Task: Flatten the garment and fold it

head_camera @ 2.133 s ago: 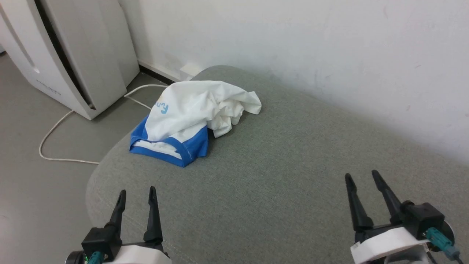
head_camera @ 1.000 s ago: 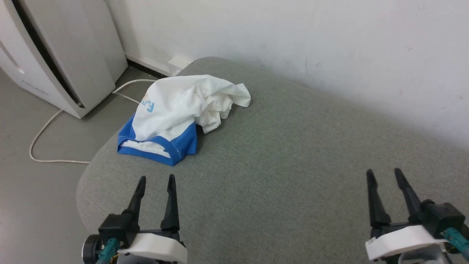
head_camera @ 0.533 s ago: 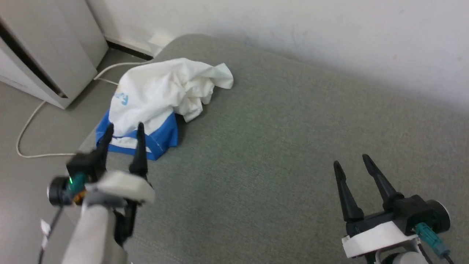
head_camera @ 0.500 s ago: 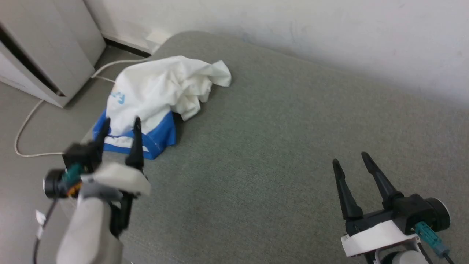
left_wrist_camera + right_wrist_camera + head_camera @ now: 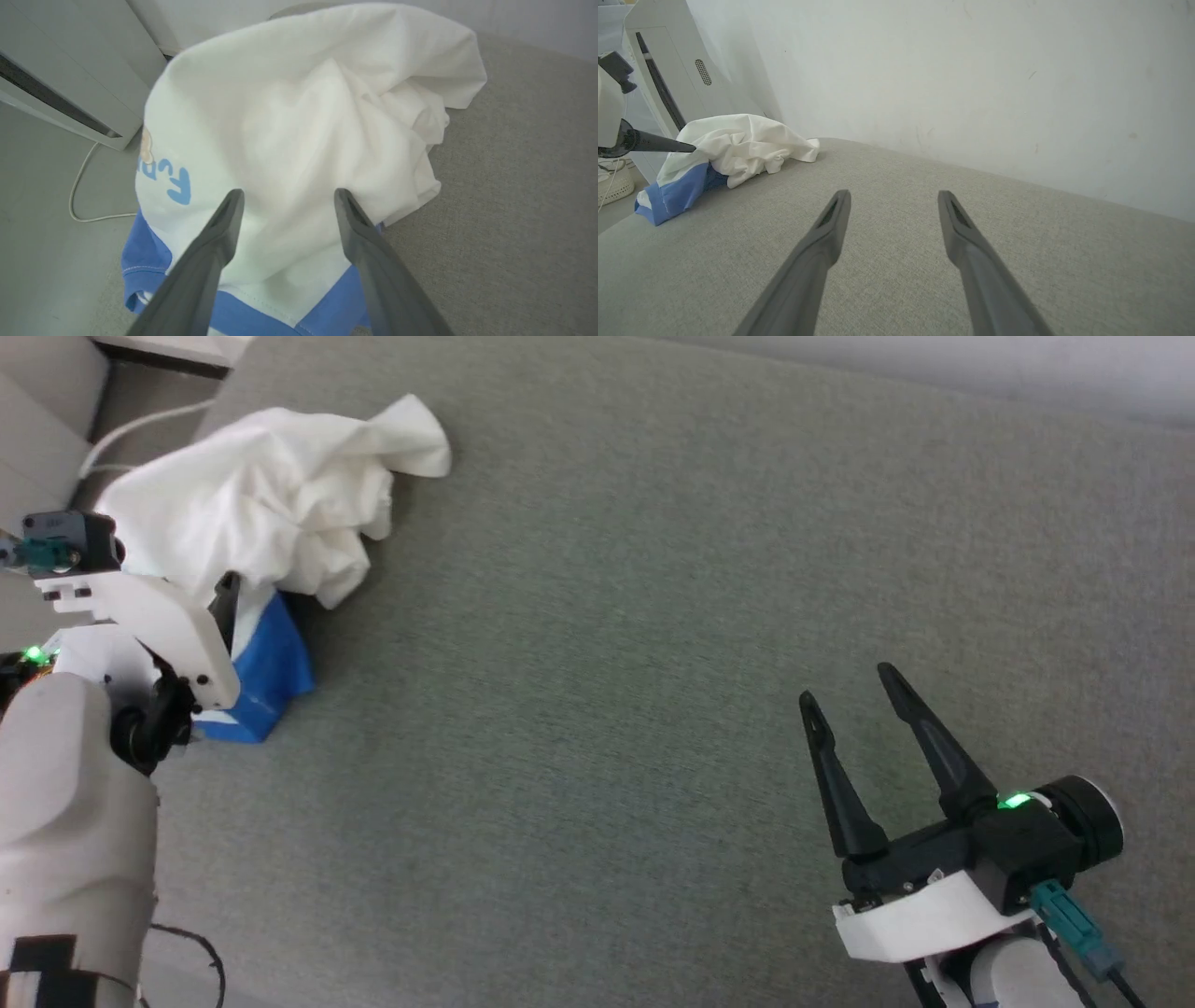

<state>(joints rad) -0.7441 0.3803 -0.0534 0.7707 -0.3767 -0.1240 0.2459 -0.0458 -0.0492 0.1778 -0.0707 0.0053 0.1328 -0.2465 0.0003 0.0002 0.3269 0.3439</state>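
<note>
— Two claws: how do they stand?
— Both are spread wide and grip nothing. The right claw (image 5: 845,683) hangs over bare grey cushion (image 5: 607,663), well apart from the garment (image 5: 271,513). The left claw (image 5: 288,193) is at the garment itself. In its wrist view the two fingers frame the white cloth, and the right wrist view shows one fingertip (image 5: 686,148) right at the edge of the heap. Whether it presses in, I cannot tell.
— Where does the garment lie?
— On the cushion's far left corner, close to the edge above the floor (image 5: 37,210).
— How does it look?
— Crumpled into a mound, not flat. Thin white fabric humps on top in deep folds, with one loose flap reaching out to the right. A bright blue part (image 5: 140,261) sticks out from under the white on the near side, with pale stitching along its seam.
— Any writing?
— Light-blue lettering (image 5: 180,184) on the white, on the side of the mound toward the floor. An "F" reads; the letters after it curl round a fold and I can't make them out. Just beside it is a small tan patch (image 5: 146,145), too folded to tell what it shows.
— And behind?
— A pale cable (image 5: 107,217) loops on the floor. Beyond it stands a white appliance (image 5: 668,65) with a dark slot and a small vent grille, no brand readable. Behind that is the white wall (image 5: 971,70).
</note>
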